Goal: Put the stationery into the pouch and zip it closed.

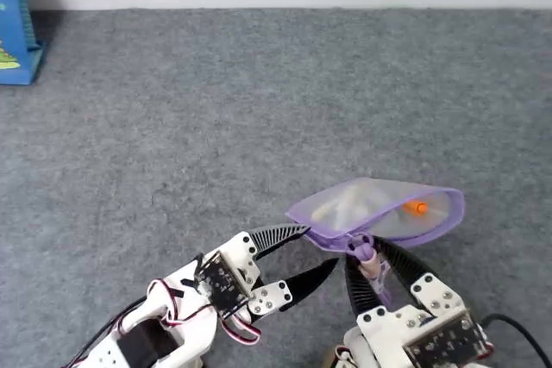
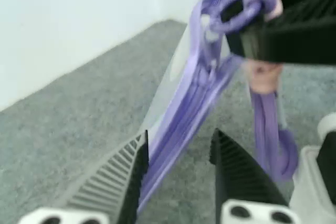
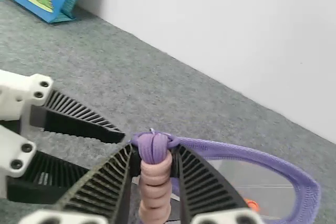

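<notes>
Right jaws clench the pull (image 3: 154,150) of the pouch (image 1: 379,208) for zipping; left jaws gape astride its edge, seemingly to steady it.

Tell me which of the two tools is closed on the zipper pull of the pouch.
The right tool, shut on the purple-and-pink zipper pull. The left tool is open, with the purple edge of the pouch between its fingers.

The right gripper (image 3: 154,153) pinches a purple-and-pink pull cord (image 3: 155,182) on the see-through pouch (image 3: 252,156), which has an orange item (image 3: 253,203) inside. The left gripper (image 3: 102,156) gapes wide just beside it.
</notes>
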